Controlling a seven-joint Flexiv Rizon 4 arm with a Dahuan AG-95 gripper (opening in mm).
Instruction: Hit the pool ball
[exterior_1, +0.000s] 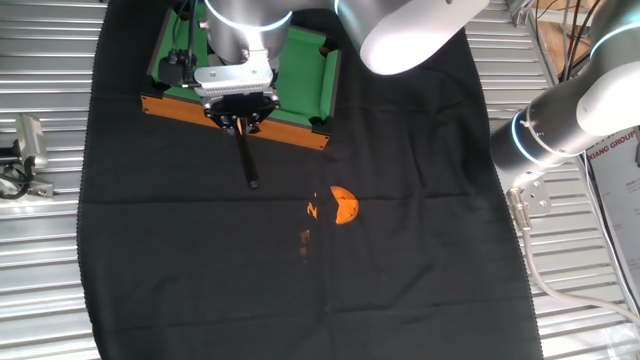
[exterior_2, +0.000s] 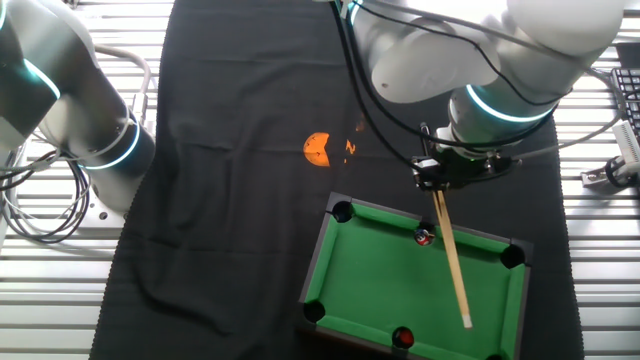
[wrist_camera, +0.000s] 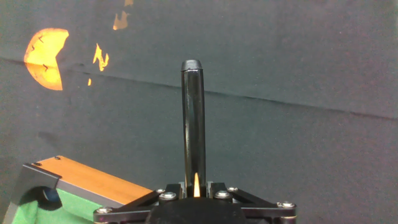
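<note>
Cue (exterior_2: 451, 262) pinched in gripper (exterior_2: 437, 187), tip low right of frame, well past ball (exterior_2: 424, 236). Risk: shaft sideswipes ball.

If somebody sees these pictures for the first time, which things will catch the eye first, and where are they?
First is the green toy pool table at one edge of the black cloth, with the gripper holding a wooden cue slanted above its felt. A bright orange patch of light glows in the middle of the cloth. The small red pool ball lies on the felt beside the cue.
</note>
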